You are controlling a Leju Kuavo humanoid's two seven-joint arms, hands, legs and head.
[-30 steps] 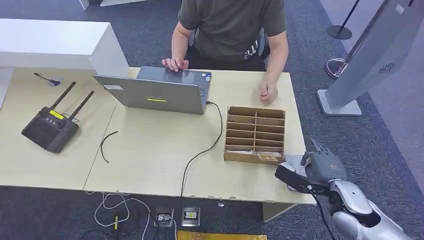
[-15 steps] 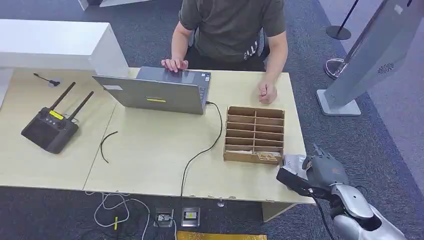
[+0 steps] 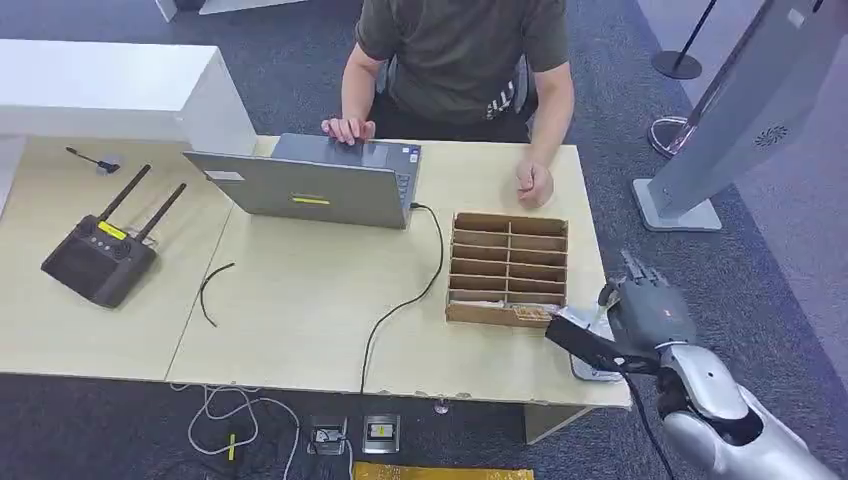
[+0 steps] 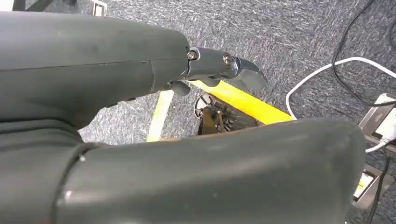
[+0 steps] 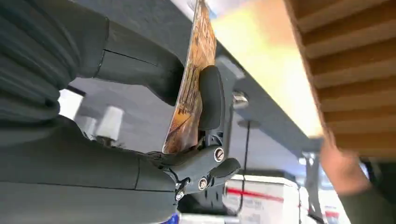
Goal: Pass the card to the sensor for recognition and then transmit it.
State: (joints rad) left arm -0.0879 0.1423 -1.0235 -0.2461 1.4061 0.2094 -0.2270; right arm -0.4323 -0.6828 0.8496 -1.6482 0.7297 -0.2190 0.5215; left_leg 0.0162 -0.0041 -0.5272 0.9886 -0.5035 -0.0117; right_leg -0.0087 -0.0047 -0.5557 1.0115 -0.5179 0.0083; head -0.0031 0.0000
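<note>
The right hand pinches the card between thumb and a finger, just beside the wooden slot box at the tabletop corner. The thin edge grip looks slight, so a jolt could likely twist the card free. The left hand hangs over the floor; it is open and empty.

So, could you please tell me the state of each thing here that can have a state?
card: pinched in the right hand, out of the box
laptop: open, cable plugged in
wooden box: lidless, cards in both slots of its near row
left hand: holds nothing, hanging over the floor
</note>
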